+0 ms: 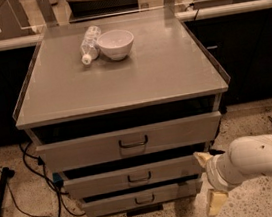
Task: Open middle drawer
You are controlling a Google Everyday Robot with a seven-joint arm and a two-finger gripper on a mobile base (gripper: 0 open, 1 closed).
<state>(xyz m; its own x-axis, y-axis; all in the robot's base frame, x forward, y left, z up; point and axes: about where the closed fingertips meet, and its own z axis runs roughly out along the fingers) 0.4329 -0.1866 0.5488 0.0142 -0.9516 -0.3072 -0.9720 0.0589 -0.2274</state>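
The shallow grey metal middle drawer (101, 182), with a small dark loop handle (138, 177), lies just left of the gripper (210, 181), whose two blunt cream fingers (216, 203) are spread wide and hold nothing, the upper one at the drawer's right end, contact unclear.

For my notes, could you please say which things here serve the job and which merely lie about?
Job: shallow grey metal middle drawer; cream two-finger gripper, open, at its right end.
Lying about: round white bowl; clear plastic bottle on its side, both on the grey cabinet top.
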